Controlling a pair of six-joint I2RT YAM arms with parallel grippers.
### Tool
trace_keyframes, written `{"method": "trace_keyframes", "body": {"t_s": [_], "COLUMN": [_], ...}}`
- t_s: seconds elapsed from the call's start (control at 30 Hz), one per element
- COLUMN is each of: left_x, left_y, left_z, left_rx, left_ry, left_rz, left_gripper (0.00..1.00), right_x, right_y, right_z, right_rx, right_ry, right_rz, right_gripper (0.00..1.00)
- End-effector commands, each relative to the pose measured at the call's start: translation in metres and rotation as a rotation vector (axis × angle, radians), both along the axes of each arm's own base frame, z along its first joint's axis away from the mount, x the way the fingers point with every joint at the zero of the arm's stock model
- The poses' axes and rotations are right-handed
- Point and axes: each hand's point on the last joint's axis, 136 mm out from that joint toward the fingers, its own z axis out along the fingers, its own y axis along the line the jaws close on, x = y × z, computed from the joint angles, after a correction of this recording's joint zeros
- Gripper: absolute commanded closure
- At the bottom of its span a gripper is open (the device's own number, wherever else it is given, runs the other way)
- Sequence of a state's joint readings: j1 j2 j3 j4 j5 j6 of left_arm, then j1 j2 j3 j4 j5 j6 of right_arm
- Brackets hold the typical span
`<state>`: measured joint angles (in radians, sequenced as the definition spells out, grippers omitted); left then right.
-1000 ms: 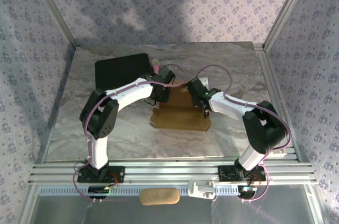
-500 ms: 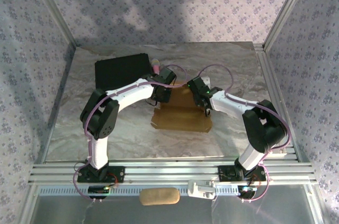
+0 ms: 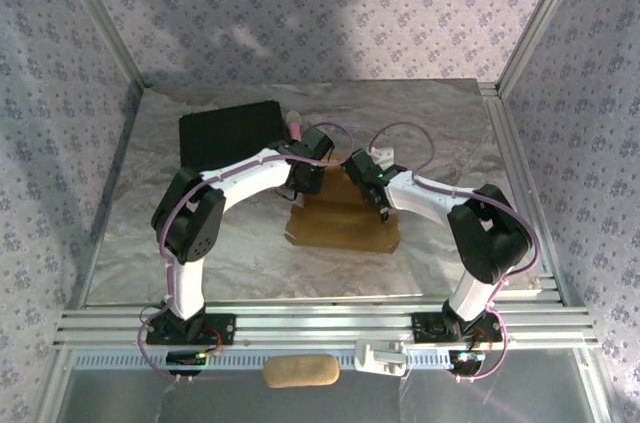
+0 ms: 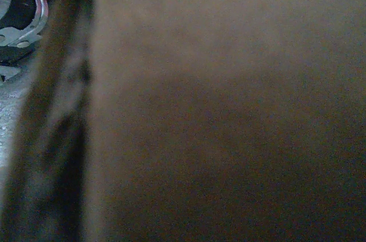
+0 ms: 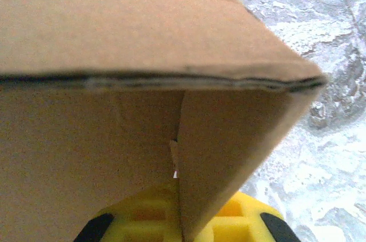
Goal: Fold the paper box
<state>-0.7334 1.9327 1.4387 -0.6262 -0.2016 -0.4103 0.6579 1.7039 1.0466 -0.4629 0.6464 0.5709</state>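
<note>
The paper box (image 3: 340, 223) is lying partly folded in the middle of the table (image 3: 450, 133), right under both pincers. The right pincer (image 3: 383, 211) is clamping an upright cardboard wall (image 5: 229, 156) between its yellow fingers (image 5: 243, 219), with a flap (image 5: 143, 36) leaning over just above them. The left pincer (image 3: 303, 183) is staying closed at the box's far left corner, the cardboard (image 4: 229, 110) blurred right against it. I cannot tell whether it is gripping the sheet. Just beyond the left pincer a black case (image 3: 228, 133) and a pink microphone (image 3: 296, 126) are resting.
</note>
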Motion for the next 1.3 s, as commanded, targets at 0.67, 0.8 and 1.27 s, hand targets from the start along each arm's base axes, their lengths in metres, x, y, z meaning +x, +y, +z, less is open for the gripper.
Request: {"method": "trace_keyframes", "body": {"t_s": [0.67, 0.8, 1.27], "left_x": [-0.004, -0.004, -0.004], "left_y": [0.002, 0.002, 0.001], "left_z": [0.007, 0.008, 0.006], "left_rx": [0.022, 0.023, 0.026], "left_ry": [-0.005, -0.007, 0.002], "left_rz": [-0.015, -0.014, -0.018], "left_gripper": [1.0, 1.0, 1.0], "right_x": [-0.011, -0.014, 0.015], "right_y": [0.009, 0.003, -0.003], "right_z": [0.055, 0.048, 0.02], "right_rx": [0.32, 0.348, 0.208], "right_ry": [-0.074, -0.066, -0.043], "right_rz": [0.105, 0.087, 0.003], "right_gripper": [0.61, 0.58, 0.72]}}
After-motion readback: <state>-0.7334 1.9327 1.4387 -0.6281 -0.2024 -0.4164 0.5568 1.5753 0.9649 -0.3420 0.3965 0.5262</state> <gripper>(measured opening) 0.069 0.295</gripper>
